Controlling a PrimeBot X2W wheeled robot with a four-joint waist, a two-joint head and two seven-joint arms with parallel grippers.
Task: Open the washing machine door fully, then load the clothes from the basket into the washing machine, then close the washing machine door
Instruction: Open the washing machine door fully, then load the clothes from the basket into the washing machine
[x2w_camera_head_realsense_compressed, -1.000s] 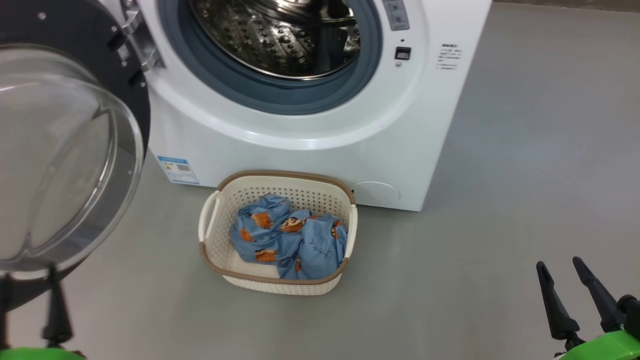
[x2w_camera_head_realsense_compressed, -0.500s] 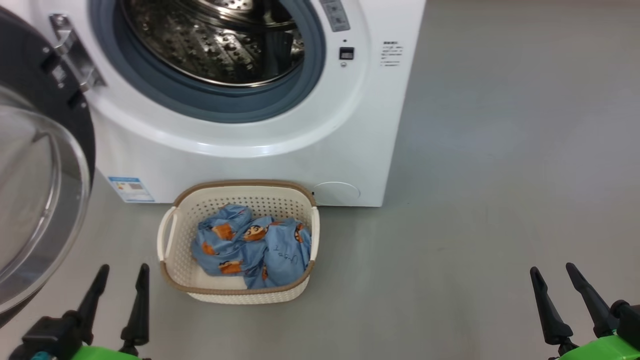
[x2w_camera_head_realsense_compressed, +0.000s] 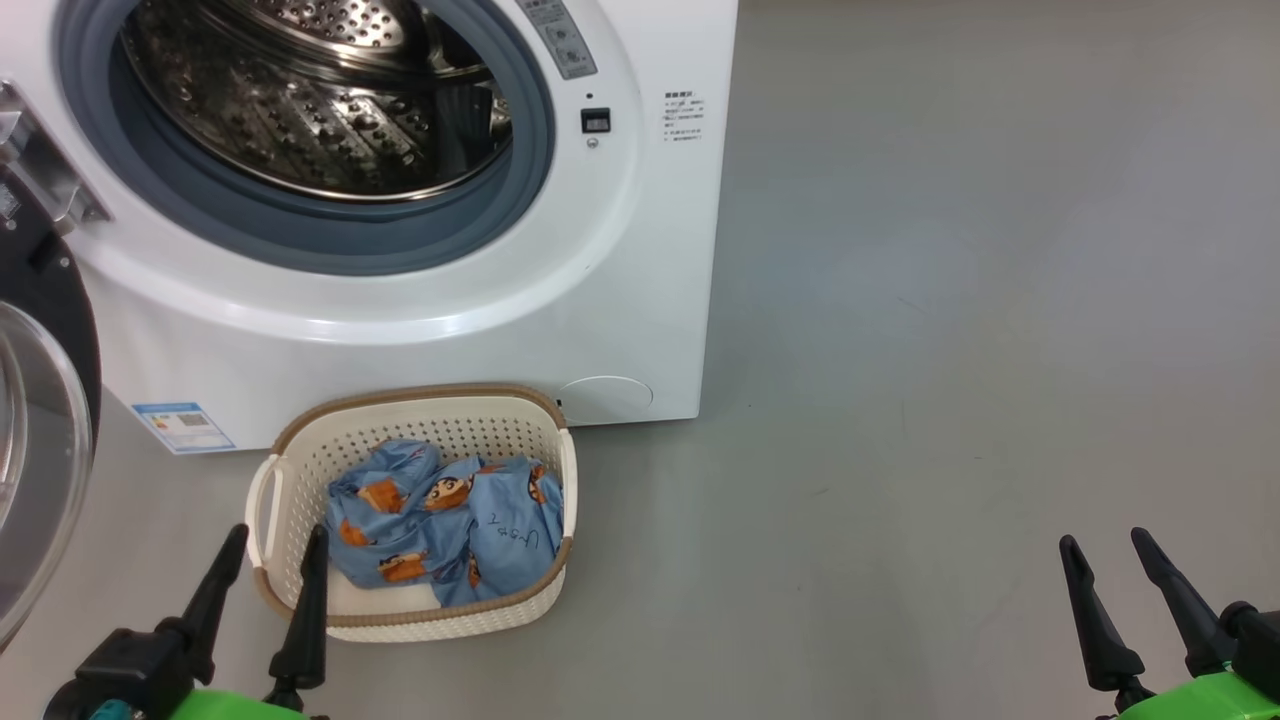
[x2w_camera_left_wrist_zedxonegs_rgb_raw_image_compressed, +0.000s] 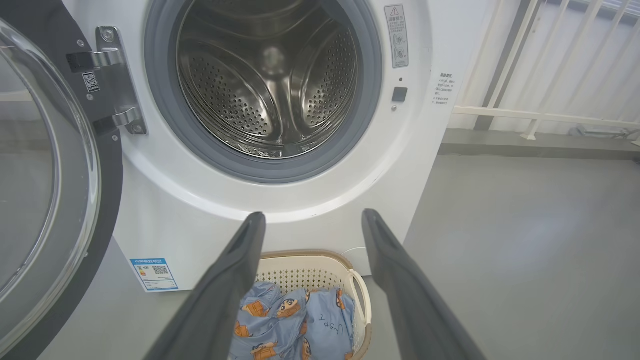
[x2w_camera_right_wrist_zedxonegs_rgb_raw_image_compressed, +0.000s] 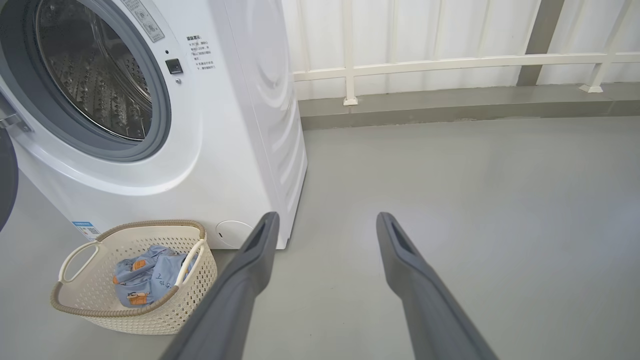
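1. The door, left of the washing machine, is cut off by the head view's left edge.
2. The washing machine's top is cut off in every view.
3. The printed text and the blue sticker on the washing machine's front are too small to read.
4. The clothes in the basket before the washing machine are bunched; I cannot tell how many there are.
5. In the left wrist view a finger of the left gripper covers one end of the basket.

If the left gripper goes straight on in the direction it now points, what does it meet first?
Most likely the washing machine, on its white front just below the drum opening. The open left gripper seems to point over the basket, not into it, though depth is hard to judge.
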